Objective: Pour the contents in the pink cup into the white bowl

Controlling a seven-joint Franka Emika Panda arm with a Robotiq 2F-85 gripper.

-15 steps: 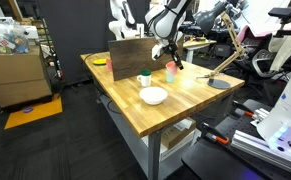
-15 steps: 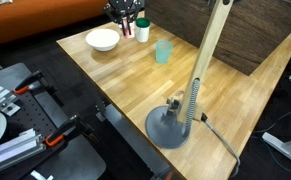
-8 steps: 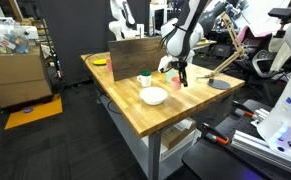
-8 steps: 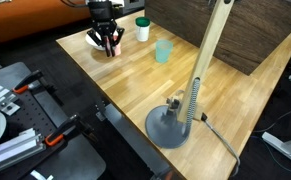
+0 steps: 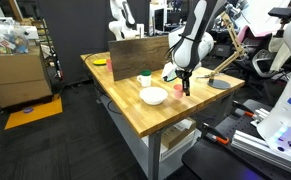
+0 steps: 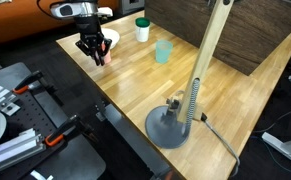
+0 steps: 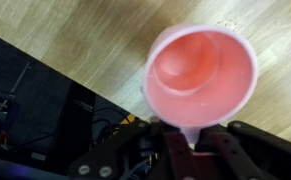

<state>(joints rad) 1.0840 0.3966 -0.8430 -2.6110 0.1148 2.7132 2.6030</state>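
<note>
wrist view: the gripper (image 7: 192,138) is clamped on the pink cup (image 7: 200,70), one dark finger (image 7: 171,141) on each side of the cup's handle. the camera looks straight into the round mouth of the cup, where a rounded pinkish shape lies at the bottom; what it is cannot be told. under the cup lie the wooden table (image 7: 85,40) and its edge, with dark floor beyond. in both exterior views the cup hangs clear of the tabletop in the arm's grasp, near the table's edge and just beside the white bowl (image 5: 153,96), which rests on the wood; the cup is too small there to tell whether it is upright or tilted. a white mug with a green top (image 5: 145,77) stands behind the bowl, before a dark upright board (image 5: 140,50). a light blue cup (image 6: 163,51) stands further along the table, and the round grey base of a lamp (image 6: 172,127) sits well apart from the cups.
</note>
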